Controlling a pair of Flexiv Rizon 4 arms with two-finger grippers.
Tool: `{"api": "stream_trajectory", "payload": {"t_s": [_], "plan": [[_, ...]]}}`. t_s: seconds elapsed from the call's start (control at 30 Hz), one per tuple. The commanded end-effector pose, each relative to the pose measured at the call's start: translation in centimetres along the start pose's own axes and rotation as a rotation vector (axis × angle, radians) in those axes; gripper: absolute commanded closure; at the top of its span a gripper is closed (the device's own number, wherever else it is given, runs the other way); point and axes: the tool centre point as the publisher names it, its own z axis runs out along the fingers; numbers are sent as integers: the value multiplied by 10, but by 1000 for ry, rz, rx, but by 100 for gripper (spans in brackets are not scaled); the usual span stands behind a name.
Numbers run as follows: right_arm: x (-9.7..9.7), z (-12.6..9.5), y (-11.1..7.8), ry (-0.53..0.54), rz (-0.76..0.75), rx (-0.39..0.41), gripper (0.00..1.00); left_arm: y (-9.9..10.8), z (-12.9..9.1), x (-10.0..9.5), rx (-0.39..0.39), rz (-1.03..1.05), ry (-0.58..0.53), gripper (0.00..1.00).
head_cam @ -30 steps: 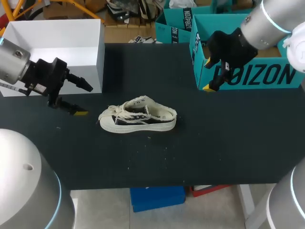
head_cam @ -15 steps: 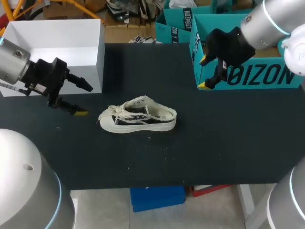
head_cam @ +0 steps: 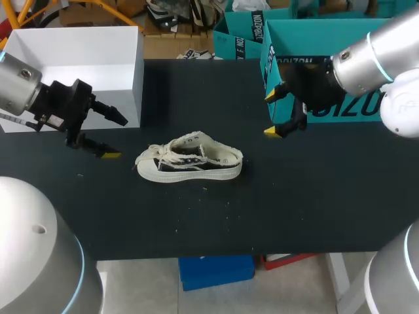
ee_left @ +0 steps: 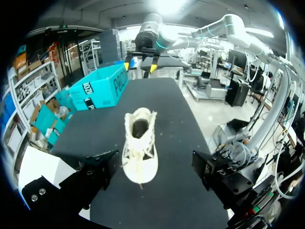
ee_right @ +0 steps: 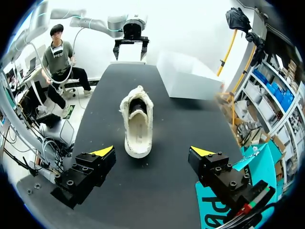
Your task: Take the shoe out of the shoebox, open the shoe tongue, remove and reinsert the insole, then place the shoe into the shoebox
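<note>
A robotics lab, shown by the left arm [head_cam: 18, 84] and right arm [head_cam: 368, 62] flanking a black table [head_cam: 294, 196].

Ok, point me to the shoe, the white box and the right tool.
shoe [head_cam: 190, 162]: head view, middle of its side.
white box [head_cam: 85, 65]: head view, its bare inside.
right tool [head_cam: 270, 114]: head view, midway between its yellow tips.

light: bright, even — overhead | shoe [head_cam: 190, 159]: well lit on dark table [head_cam: 294, 196] | right wrist view: blown-out backdrop

Bare tabletop [head_cam: 294, 196] round shoe [head_cam: 190, 160], white box [head_cam: 78, 59] rear-L, teal box [head_cam: 268, 55] rear-R
</note>
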Motion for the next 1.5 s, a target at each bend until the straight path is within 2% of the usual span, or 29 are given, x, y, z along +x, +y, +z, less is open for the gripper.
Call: {"api": "stream_trajectory", "payload": {"t_s": [0.03, 0.2, 0.3, 0.47, 0.8, 1.5], "plan": [[0, 22, -2, 1, 2, -8, 0, 1, 1, 1, -2, 2, -4, 0], [2, 47, -3, 19, 5, 1, 0, 1, 1, 1, -2, 2, -4, 0], [3, 61, -9, 65, 3, 48, 0, 1, 1, 1, -2, 2, -4, 0], [6, 78, -17, 63, 22, 56, 0, 1, 1, 1, -2, 2, -4, 0], [15, 110, -22, 54, 36, -10, 0, 1, 1, 1, -2, 2, -4, 0], [28, 151, -21, 91, 47, -71, 0, 1, 1, 1, -2, 2, -4, 0]]}}
